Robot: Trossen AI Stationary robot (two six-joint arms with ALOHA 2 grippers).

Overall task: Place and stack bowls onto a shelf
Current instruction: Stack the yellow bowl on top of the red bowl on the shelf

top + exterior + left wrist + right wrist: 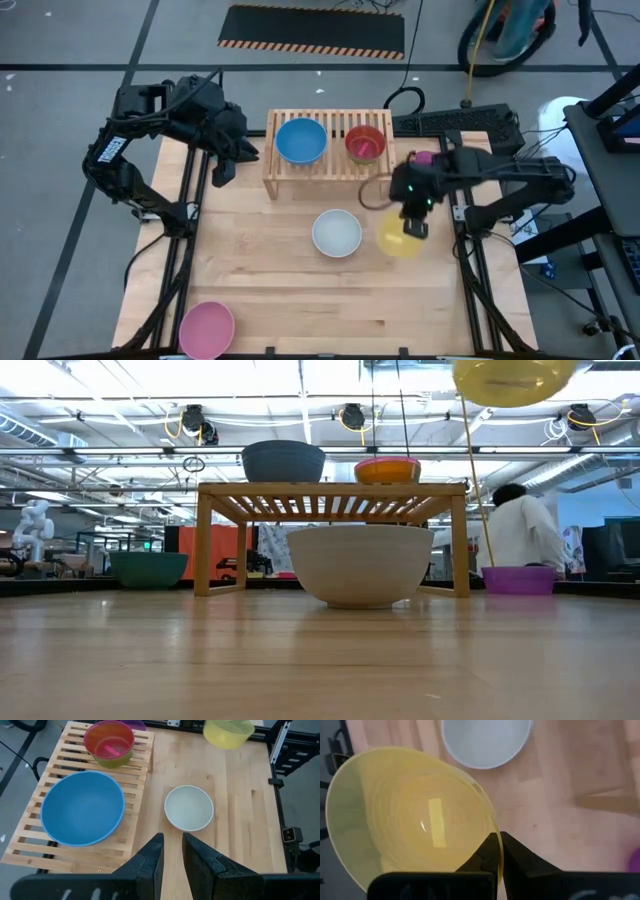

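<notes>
- Grey floor surrounds a pale wooden table (280,290) set in a dark frame, with a striped mat and cables beyond its far edge.
- At the table's far side stands the shelf (330,150), a low slatted wooden rack.
- On the shelf sit the blue bowl (301,140) and, to its right, the red bowl (365,143) nested in a green bowl (116,761).
- The white bowl (337,233) rests on the table in front of the shelf.
- The pink bowl (207,329) sits at the near left corner of the table.
- The purple bowl (518,579) stands to the right of the shelf and a teal bowl (148,568) to its left, seen in the low view.
- The right hand (499,851) is pinched shut on the rim of the yellow bowl (400,238), holding it in the air just right of the white bowl.
- The left hand (172,852) hovers to the left of the shelf, fingers slightly apart and holding nothing.
- A person in a white top (520,528) is in the room behind.
</notes>
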